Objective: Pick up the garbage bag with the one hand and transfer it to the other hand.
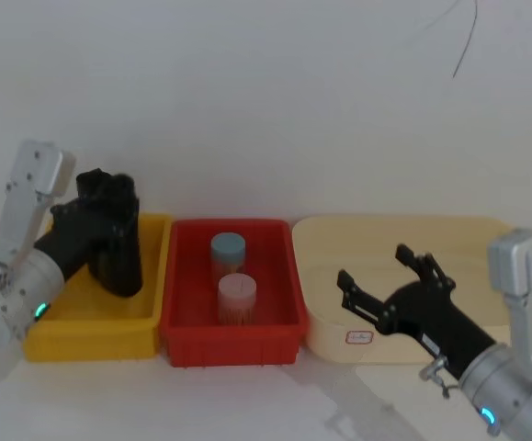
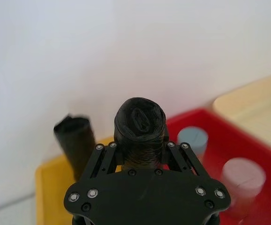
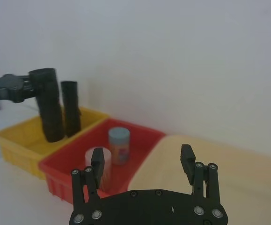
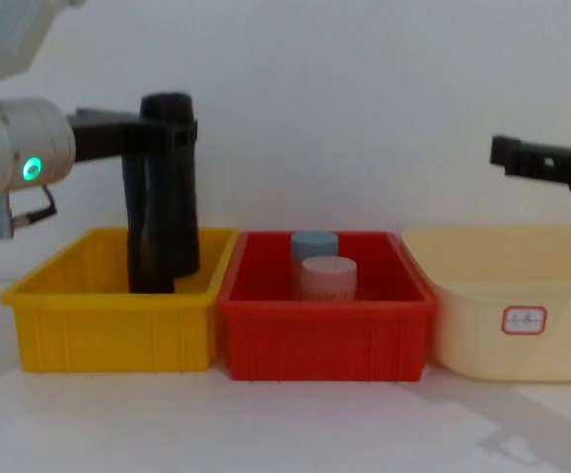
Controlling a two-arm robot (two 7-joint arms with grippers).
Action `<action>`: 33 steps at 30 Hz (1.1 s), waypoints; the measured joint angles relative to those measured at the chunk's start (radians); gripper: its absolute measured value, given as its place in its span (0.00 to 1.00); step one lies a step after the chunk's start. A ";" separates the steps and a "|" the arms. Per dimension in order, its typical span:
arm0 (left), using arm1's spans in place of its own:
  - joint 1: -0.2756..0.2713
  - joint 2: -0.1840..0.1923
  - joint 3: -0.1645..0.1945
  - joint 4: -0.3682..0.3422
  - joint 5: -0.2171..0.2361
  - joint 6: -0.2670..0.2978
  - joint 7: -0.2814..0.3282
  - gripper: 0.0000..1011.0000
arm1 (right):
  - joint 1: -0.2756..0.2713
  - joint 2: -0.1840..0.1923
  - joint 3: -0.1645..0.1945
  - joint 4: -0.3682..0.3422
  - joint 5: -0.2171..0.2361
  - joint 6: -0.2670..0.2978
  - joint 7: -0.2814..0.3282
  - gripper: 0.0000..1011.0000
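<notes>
The garbage bag is a matt black roll standing upright in the yellow bin. My left gripper, on the arm with the green ring, is shut around its upper part. The left wrist view shows the roll's crinkled top between the fingers. A second black roll stands right beside it in the same bin. From the right wrist view, the held roll is the nearer and taller one. My right gripper hovers open over the cream tub, holding nothing.
A red bin between the yellow bin and the cream tub holds a blue-lidded cylinder and a pink one. The tub carries a small white label. A plain white wall stands close behind the bins.
</notes>
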 joint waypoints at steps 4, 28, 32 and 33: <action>-0.004 0.000 -0.014 -0.044 -0.032 0.002 -0.034 0.38 | 0.036 0.018 -0.002 -0.012 0.017 0.024 0.043 0.99; -0.039 0.005 0.004 -0.141 -0.185 0.035 -0.236 0.38 | 0.191 0.121 -0.060 -0.013 0.101 0.116 0.267 0.99; -0.038 0.003 0.016 -0.142 -0.193 0.042 -0.246 0.38 | 0.203 0.136 -0.078 -0.010 0.100 0.130 0.281 0.99; -0.037 0.001 0.021 -0.143 -0.195 0.044 -0.247 0.38 | 0.205 0.138 -0.081 -0.010 0.097 0.132 0.281 0.99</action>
